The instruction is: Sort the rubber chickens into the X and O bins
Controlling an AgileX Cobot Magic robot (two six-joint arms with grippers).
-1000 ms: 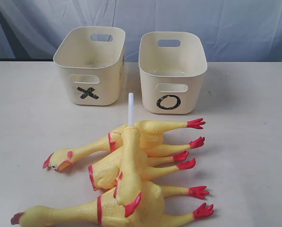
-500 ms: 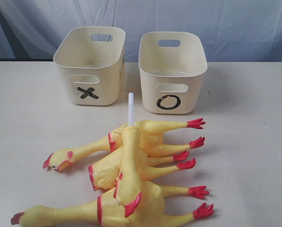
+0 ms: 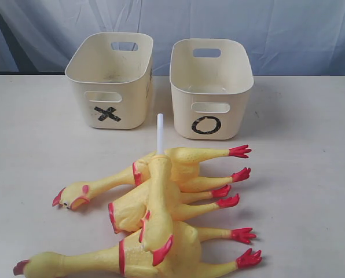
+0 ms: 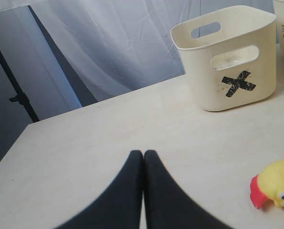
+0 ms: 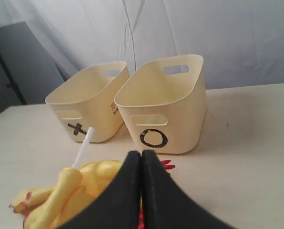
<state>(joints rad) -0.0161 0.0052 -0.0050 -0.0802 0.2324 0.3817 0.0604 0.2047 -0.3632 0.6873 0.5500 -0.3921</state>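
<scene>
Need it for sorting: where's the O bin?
Exterior view: the cream plastic O tub stands right of the X tub, behind the yellow rubber chickens.

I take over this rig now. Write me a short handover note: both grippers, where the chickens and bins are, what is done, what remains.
Left gripper: shut, holding nothing.
Right gripper: shut, holding nothing, well above the table.
Rubber chickens: one pile on the table in front of the bins, one lying across the others.
X bin and O bin: side by side, no chicken visible inside.
Done: nothing sorted.
Left: every chicken.
</scene>
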